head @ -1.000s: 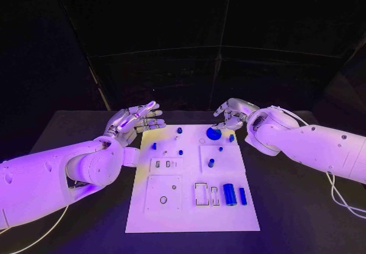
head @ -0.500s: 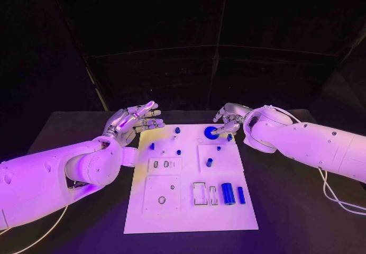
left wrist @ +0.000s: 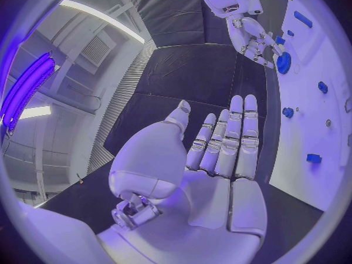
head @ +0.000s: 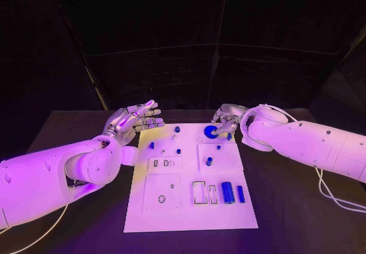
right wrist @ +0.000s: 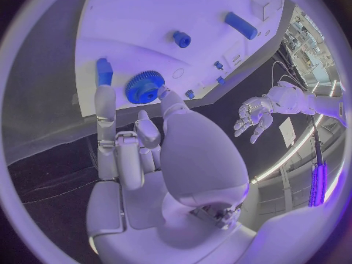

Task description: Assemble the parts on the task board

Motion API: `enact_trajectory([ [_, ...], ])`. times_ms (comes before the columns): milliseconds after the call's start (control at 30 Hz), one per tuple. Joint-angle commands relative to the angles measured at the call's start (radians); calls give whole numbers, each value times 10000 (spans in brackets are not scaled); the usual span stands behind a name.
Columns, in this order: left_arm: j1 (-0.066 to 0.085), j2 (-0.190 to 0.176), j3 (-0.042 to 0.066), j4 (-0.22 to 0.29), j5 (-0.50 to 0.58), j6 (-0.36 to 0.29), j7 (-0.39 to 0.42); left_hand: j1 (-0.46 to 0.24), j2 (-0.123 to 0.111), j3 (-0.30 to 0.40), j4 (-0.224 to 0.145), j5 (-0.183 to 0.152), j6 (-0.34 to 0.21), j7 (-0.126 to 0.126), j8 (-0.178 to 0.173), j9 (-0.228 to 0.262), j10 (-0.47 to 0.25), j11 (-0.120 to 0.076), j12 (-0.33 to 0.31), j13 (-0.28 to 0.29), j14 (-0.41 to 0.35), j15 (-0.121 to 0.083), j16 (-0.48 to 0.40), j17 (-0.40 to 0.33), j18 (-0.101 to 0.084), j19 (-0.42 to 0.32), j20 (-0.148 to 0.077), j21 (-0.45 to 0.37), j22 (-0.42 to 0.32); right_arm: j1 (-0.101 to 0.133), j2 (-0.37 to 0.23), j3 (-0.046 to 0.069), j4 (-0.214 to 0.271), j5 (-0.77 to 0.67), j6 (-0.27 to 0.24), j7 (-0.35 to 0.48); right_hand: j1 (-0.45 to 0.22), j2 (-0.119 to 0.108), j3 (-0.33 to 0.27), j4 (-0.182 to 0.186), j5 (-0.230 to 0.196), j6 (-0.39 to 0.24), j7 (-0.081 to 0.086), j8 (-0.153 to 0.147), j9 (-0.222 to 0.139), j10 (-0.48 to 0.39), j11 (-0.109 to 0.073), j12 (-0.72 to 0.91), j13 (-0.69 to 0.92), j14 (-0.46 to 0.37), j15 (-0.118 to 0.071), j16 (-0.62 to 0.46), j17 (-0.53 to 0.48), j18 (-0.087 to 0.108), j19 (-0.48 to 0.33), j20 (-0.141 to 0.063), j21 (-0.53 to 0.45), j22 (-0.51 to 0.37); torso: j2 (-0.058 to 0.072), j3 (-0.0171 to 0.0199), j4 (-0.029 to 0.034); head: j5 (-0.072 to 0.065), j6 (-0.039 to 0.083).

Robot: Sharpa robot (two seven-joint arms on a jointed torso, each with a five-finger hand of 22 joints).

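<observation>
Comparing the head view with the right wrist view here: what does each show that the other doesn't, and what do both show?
Head view alone: the task board's near end, with a blue cylinder beside rectangular slots. Right wrist view alone: the right hand's palm side, one fingertip beside a small blue block. Both: the blue gear, right hand fingers at it, and the open left hand raised off the board.

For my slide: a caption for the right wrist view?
Right hand reaching the blue gear on the white task board.

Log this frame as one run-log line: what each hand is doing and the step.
step: gear handling | right hand: fingertips at blue gear, far end of board; grip unclear | left hand: open, empty, beside board
</observation>
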Motion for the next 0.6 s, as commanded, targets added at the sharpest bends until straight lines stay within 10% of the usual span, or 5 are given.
enact_trajectory([
  [33,15,10,5,-7,-36,143,-8,60,13,23,-62,58,-47,516,-46,-8,-61,15,-35,-10,52,-11,-33,-13,117,50,-2,-47,-13,17,23,10,-24,-411,306,-60,136,17,42,-63,-37,85,-13,58,9,44,-2,47,31,720,30,67,1051,-39,-24,43,64,24,0,6,0,1,-14],
  [600,15,40,5,-46,-36,109,-58,84,23,37,-90,63,-95,517,-57,-13,-80,17,-50,-12,56,-10,-44,-14,117,64,-2,-62,-23,15,222,9,-215,-501,718,-136,207,163,143,-116,-60,187,-33,161,12,267,-21,238,339,742,17,100,1159,-50,-8,33,137,106,-2,6,-6,-16,-66],
])
